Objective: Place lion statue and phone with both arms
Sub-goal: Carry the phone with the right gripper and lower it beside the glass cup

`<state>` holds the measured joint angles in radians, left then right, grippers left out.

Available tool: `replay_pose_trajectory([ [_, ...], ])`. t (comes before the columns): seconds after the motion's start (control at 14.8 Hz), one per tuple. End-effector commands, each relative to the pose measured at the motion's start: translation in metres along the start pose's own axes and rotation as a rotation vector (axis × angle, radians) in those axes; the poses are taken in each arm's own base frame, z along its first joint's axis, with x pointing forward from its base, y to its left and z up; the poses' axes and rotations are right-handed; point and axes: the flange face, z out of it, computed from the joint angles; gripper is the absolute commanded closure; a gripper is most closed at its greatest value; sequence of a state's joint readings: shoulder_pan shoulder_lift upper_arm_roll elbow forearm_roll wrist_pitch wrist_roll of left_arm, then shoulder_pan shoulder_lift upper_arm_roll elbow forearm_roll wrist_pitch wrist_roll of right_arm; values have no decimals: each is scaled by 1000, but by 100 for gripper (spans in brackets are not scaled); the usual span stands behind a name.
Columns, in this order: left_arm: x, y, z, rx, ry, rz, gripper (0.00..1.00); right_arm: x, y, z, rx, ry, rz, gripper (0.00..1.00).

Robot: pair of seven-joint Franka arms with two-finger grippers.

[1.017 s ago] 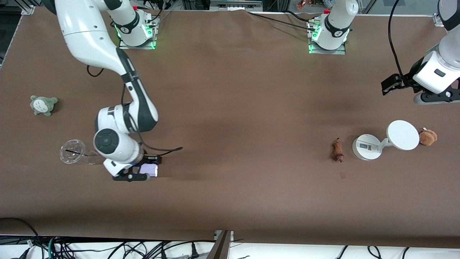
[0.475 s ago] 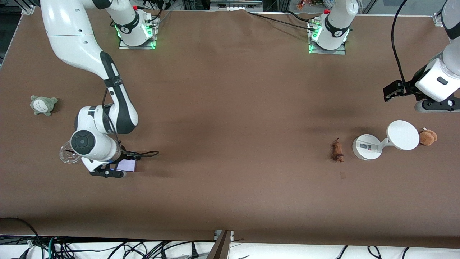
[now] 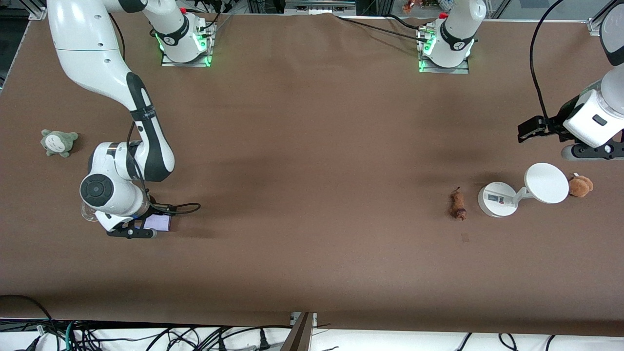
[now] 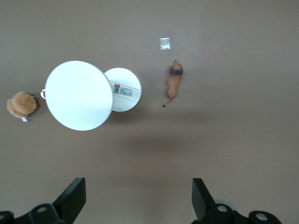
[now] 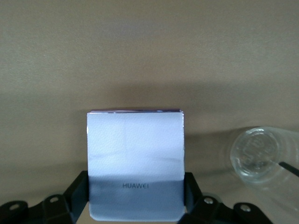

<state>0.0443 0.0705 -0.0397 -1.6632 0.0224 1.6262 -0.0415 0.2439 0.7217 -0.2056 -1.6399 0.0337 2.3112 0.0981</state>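
Note:
The phone [image 3: 159, 223], a pale lavender slab, is clamped between the fingers of my right gripper [image 3: 142, 229] just above the table, beside a clear cup. In the right wrist view the phone [image 5: 135, 154] fills the space between the fingers of the right gripper [image 5: 135, 198]. The lion statue [image 3: 458, 204], small and orange-brown, lies on the table next to a white stand. My left gripper [image 3: 592, 151] hangs open and empty over the table at the left arm's end. The left wrist view shows the left gripper [image 4: 138, 200] up high, with the lion statue [image 4: 174, 83] well apart from it.
A white stand [image 3: 497, 199] with a round disc [image 3: 546, 183] stands beside the lion. A brown plush toy [image 3: 580, 185] sits next to the disc. A grey-green plush [image 3: 58, 142] lies at the right arm's end. The clear cup [image 5: 257, 156] is mostly hidden under the right arm.
My right arm has carried the phone toward the right arm's end of the table, up beside the clear cup. The left gripper has shifted slightly closer to the white stand.

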Motion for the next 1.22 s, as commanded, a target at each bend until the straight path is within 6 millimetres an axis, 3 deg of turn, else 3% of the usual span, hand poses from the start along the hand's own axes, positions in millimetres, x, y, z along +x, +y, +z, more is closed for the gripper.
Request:
replay_pose_trajectory([
  [0.0,4,-7,-10,-36,10,9,0,-15,12,7,18,27,-29,63],
  [0.2,10,-1,-20,-12,32,16,0,-17,18,13,17,23,-44,58],
  [0.27,10,-2,-23,-13,37,16,0,-17,18,13,17,20,-44,26],
  [0.34,10,-1,-27,-13,44,12,0,-16,18,11,16,20,-44,0],
  [0.54,8,3,-33,-11,52,26,0,-7,13,-4,21,49,-57,0],
  [0.68,5,5,-31,-11,34,34,0,0,7,-34,20,53,-69,0],
  [0.95,5,8,-36,-20,34,38,0,19,-2,-111,18,3,-96,0],
  [1.15,-6,14,-40,-23,24,46,0,13,4,-173,35,-7,-117,0],
])
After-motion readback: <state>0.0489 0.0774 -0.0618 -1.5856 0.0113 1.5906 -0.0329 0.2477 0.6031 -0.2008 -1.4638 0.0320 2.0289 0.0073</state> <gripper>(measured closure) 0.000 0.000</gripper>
